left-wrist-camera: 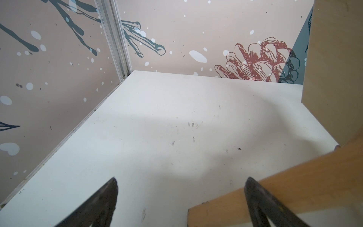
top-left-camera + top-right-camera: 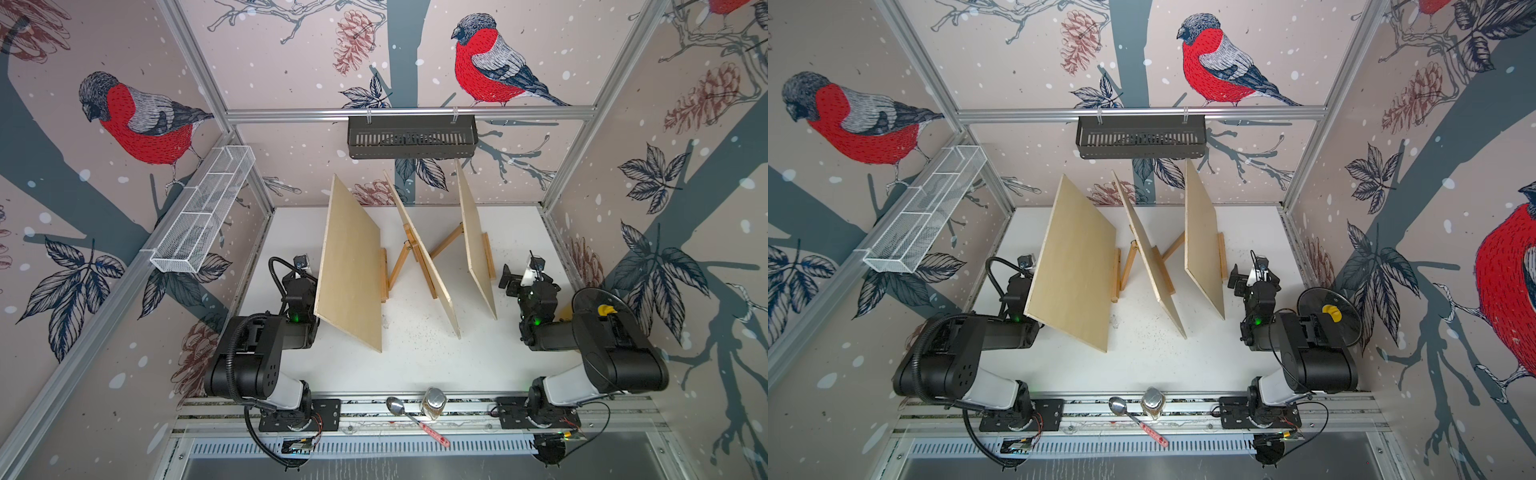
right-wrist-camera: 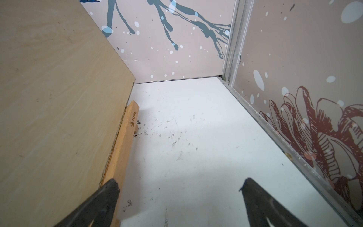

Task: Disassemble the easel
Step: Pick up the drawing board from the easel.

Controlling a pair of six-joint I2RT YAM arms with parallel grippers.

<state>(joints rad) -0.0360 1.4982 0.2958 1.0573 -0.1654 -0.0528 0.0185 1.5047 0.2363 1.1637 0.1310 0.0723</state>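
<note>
Plywood board (image 2: 353, 266) beside my open, empty left gripper (image 1: 181, 179) needs a square edge pinch and straight lift off its easel (image 2: 384, 274); my right gripper (image 3: 180, 181) gapes empty too.

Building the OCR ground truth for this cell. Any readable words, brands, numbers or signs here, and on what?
No text can be read outright.
Dark stamp on the easel's wooden ledge, right wrist view: a small logo and a short word, too blurred to read.
Red spoon handle, in a top view: pale marks, too small to tell if they are text.
</note>
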